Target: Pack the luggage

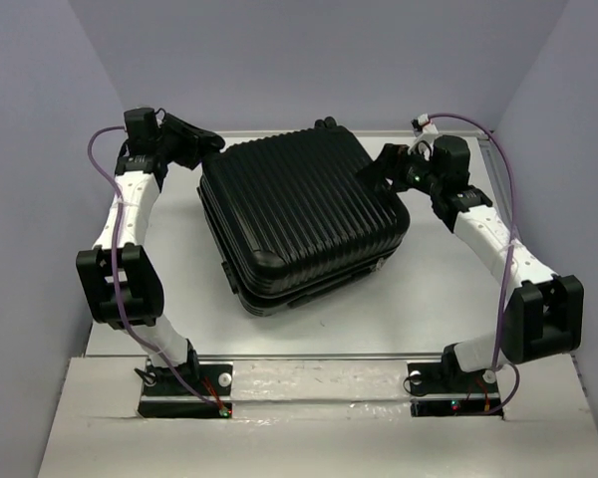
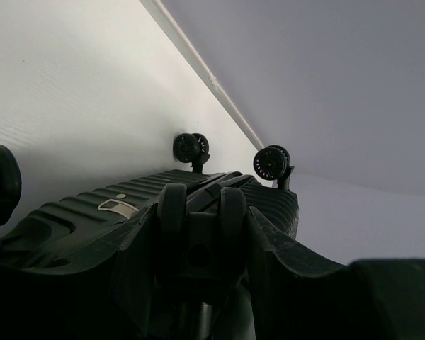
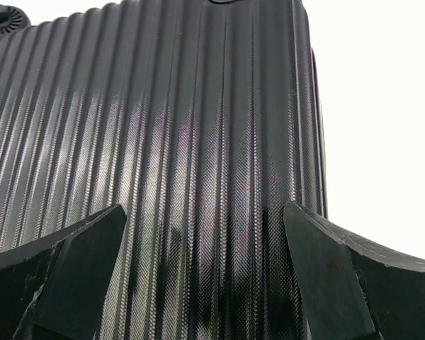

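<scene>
The luggage [image 1: 299,219] is a large black ribbed suitcase lying flat and closed in the middle of the table. My left gripper [image 1: 211,142] is at its far left corner. In the left wrist view my left gripper [image 2: 202,244] has its fingers pressed on both sides of a twin caster wheel [image 2: 202,219]. Two more caster wheels [image 2: 190,147] [image 2: 271,163] stick up beyond it. My right gripper [image 1: 377,169] is open at the middle of the suitcase's right side. In the right wrist view my right gripper [image 3: 205,241] hovers just over the ribbed shell [image 3: 184,127], holding nothing.
The white table [image 1: 448,299] is boxed in by grey-violet walls at the back and both sides. A metal rail [image 2: 219,88] runs along the table's far edge. Another rail [image 1: 319,356] runs along the near edge by the arm bases.
</scene>
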### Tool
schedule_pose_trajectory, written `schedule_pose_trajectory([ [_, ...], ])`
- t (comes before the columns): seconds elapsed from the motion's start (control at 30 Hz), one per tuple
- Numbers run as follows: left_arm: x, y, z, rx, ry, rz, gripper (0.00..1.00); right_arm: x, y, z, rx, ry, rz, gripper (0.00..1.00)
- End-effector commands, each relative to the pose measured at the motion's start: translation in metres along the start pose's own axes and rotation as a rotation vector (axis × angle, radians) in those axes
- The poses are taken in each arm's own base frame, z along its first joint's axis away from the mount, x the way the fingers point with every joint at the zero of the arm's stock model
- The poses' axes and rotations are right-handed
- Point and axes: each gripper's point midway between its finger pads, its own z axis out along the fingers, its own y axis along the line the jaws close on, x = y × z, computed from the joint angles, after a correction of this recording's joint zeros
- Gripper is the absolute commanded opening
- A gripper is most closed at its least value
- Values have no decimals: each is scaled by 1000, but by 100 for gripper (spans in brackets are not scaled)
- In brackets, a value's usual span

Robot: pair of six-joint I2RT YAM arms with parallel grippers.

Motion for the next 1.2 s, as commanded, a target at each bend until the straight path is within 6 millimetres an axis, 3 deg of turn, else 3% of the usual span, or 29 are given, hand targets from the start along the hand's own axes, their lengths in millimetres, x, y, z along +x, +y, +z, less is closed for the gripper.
schedule_pose_trajectory([
  [0.0,-10,-125,-76,332,-35,43,6,80,-18,-1,77,297,152,100],
  [0.1,7,-100,-72,305,16,-16,6,78,-25,5,110,311,154,100],
  [0.2,21,-105,-87,351,42,6,6,81,-29,8,121,325,158,100],
  [0.23,24,-84,-85,314,36,31,6,83,-32,7,134,326,155,100],
  [0.3,23,-64,-98,302,9,50,6,83,-34,6,148,322,149,100],
  [0.33,30,-29,-91,252,27,17,6,83,-34,5,149,320,148,100],
  [0.4,27,-5,-99,250,9,17,6,82,-33,4,148,316,148,100],
  [0.43,33,21,-95,208,13,17,6,80,-33,3,154,311,145,100],
  [0.53,38,61,-85,149,23,-9,6,76,-34,-1,176,293,137,100],
  [0.6,40,78,-74,133,43,-27,6,72,-33,-4,182,278,132,100],
  [0.7,38,88,-69,115,44,-15,6,65,-30,-11,190,257,119,100],
  [0.8,31,90,-65,105,35,4,6,42,-12,-27,163,183,82,100],
  [0.83,22,83,-66,109,6,23,6,26,2,-40,141,130,56,100],
  [0.9,11,69,-71,107,-18,78,16,3,28,-66,102,41,7,100],
  [0.93,4,66,-75,96,-46,100,38,3,39,-73,86,28,4,100],
  [0.97,3,65,-78,78,-53,111,54,3,49,-82,65,12,-6,96],
  [1.0,-4,57,-82,80,-78,151,68,11,73,-86,9,18,-29,91],
  [1.07,-14,49,-93,65,-138,200,97,22,100,-106,-39,-4,-63,71],
  [1.1,-16,52,-98,29,-152,205,99,57,115,-106,-80,71,-72,29],
  [1.13,-20,41,-111,39,-198,245,99,72,117,-108,-74,93,-70,13],
  [1.17,-27,39,-118,21,-253,260,99,90,121,-111,-85,128,-77,7],
])
